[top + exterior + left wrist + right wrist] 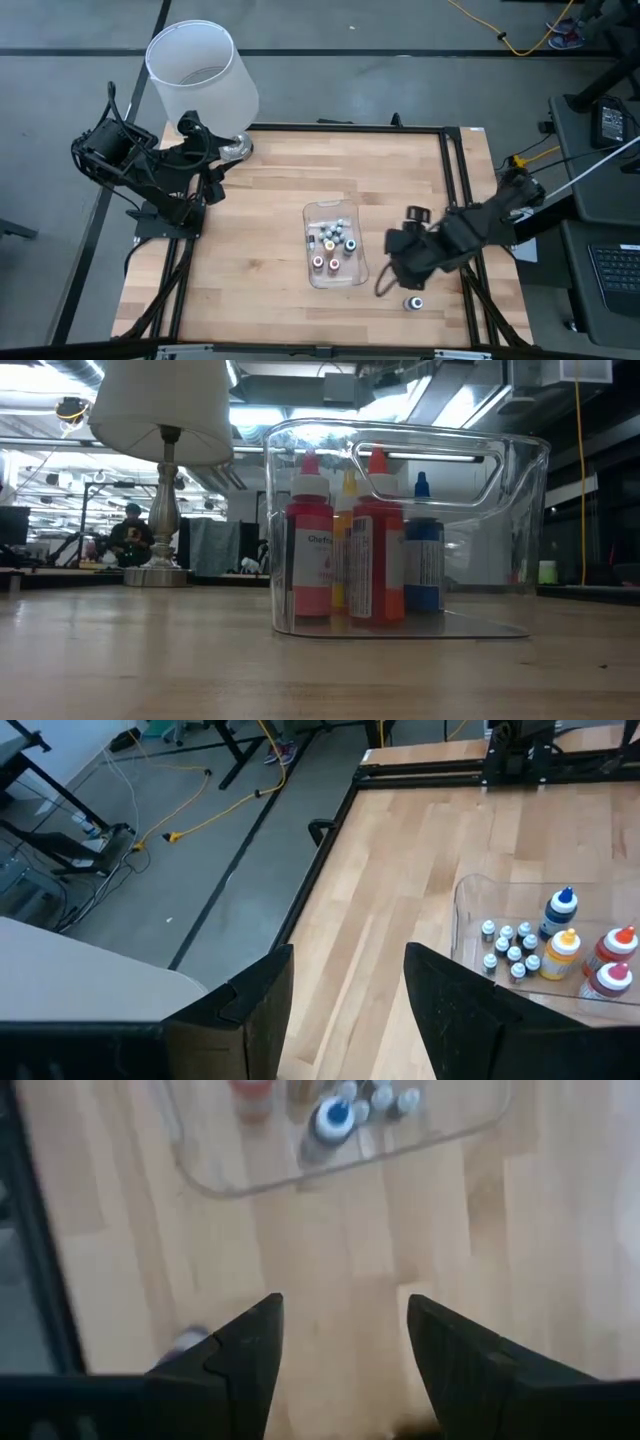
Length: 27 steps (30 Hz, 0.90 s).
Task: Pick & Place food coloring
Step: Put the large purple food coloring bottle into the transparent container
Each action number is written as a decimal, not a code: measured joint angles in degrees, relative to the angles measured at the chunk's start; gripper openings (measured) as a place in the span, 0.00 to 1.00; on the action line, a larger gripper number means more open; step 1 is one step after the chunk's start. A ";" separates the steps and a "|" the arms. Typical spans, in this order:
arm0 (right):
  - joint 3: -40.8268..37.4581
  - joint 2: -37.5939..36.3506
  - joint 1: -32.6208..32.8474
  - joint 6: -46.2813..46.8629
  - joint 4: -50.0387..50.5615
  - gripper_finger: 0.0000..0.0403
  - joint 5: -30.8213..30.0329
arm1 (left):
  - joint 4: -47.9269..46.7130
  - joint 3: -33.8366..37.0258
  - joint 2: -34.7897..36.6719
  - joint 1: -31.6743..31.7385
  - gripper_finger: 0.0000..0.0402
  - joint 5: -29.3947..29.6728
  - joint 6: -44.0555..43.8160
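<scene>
Several tiny pale-capped food coloring bottles (337, 236) stand in the clear tray (352, 274) at mid-table, next to taller red, yellow and blue bottles (350, 555). The left wrist view shows the tiny ones (508, 946) clustered in the tray. One more taller bottle (413, 302) lies on the wood near the table's near right corner; it is probably the pale blur (185, 1342) beside my right gripper's finger. My right gripper (386, 270) (340, 1342) is open, just right of the tray, pointing down at bare wood and touching nothing. My left gripper (213, 185) (350, 990) waits open by the lamp.
A lamp with a white shade (200, 70) stands on its metal base (158, 575) at the table's far left corner. Black frame rails (462, 180) run along the table's edges. Bare wood (250, 260) lies left of the tray and on its near side.
</scene>
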<state>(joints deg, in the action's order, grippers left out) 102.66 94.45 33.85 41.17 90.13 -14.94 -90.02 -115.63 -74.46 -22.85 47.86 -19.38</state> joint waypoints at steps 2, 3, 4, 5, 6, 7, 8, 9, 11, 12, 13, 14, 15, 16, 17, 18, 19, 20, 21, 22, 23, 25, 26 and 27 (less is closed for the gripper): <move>-1.29 -1.91 1.94 2.11 -0.17 0.54 0.86 | 0.00 0.00 0.00 0.00 0.46 0.00 0.63; -2.15 -2.91 2.77 2.73 -0.17 0.54 1.68 | 0.00 0.00 0.00 0.00 0.46 0.00 0.85; -2.86 -3.67 3.53 3.47 -0.09 0.54 2.53 | 0.00 0.00 0.00 0.00 0.46 0.01 1.11; -3.43 -4.31 4.31 3.64 -0.09 0.54 3.44 | 0.00 0.00 0.00 0.00 0.46 0.00 1.12; -3.92 -4.77 5.18 3.57 -0.19 0.54 4.28 | 0.00 0.00 0.00 0.00 0.46 0.00 1.13; -4.52 -5.08 6.04 3.25 -0.52 0.54 5.35 | 0.01 0.00 0.00 0.00 0.46 0.00 1.12; -5.21 -5.19 6.78 3.04 -0.84 0.54 6.32 | 0.00 0.00 0.00 0.00 0.46 0.00 1.12; -6.21 -5.34 7.56 2.94 -1.34 0.54 7.05 | 0.00 0.00 0.00 0.00 0.46 0.00 1.06; -8.89 -5.50 9.35 5.09 -3.21 0.54 7.58 | 0.00 0.00 -0.02 0.00 0.46 0.00 0.64; -10.53 -5.50 10.11 6.69 -4.54 0.55 7.73 | 0.00 0.00 -0.02 0.00 0.46 0.00 0.43; -12.42 -5.50 10.73 8.19 -6.45 0.57 8.30 | 0.00 0.00 -0.02 0.00 0.46 0.00 0.06; -14.20 -5.46 11.20 9.79 -8.47 0.59 9.49 | 0.00 0.00 -0.01 0.00 0.46 0.00 -0.19; -16.02 -5.42 11.64 11.53 -10.56 0.61 10.54 | 0.00 0.00 -0.02 0.00 0.46 0.00 -0.41; -17.80 -5.42 11.88 13.52 -12.36 0.64 11.69 | 0.01 0.00 -0.02 0.00 0.46 0.00 -0.71; -19.53 -5.42 12.09 15.53 -14.35 0.67 12.57 | 0.00 0.00 -0.02 0.01 0.46 0.00 -0.82; -21.15 -5.42 12.29 17.66 -16.43 0.71 13.38 | 0.01 0.00 -0.02 0.02 0.46 0.00 -0.82; -22.71 -5.42 12.47 19.57 -18.52 0.74 14.12 | 0.00 0.00 -0.02 0.02 0.46 0.00 -0.84; -24.30 -5.42 12.58 21.18 -20.89 0.77 14.73 | 0.00 0.00 -0.02 0.02 0.46 0.00 -0.85; -25.57 -5.41 12.63 22.66 -22.93 0.79 15.05 | 0.02 0.00 -0.02 0.02 0.46 0.00 -0.89; -26.84 -5.32 12.65 24.07 -24.89 0.82 15.03 | 0.00 0.00 -0.02 0.02 0.46 0.00 -1.10; -28.01 -5.28 12.65 25.38 -26.78 0.83 15.12 | 0.00 0.00 -0.02 0.02 0.46 0.00 -1.40; -30.22 -5.20 12.65 27.92 -29.57 0.85 15.10 | 0.00 0.00 -0.02 0.02 0.46 0.00 -2.14; -31.24 -5.09 12.65 29.33 -30.78 0.85 15.10 | 0.00 0.00 -0.02 0.02 0.46 0.00 -2.50; -32.33 -4.98 12.65 30.55 -31.96 0.85 15.12 | 0.00 0.00 -0.02 0.02 0.46 0.00 -2.86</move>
<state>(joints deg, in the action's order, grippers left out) 70.33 89.47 46.50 71.72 58.17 0.19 -90.02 -115.63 -74.48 -22.83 47.86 -22.24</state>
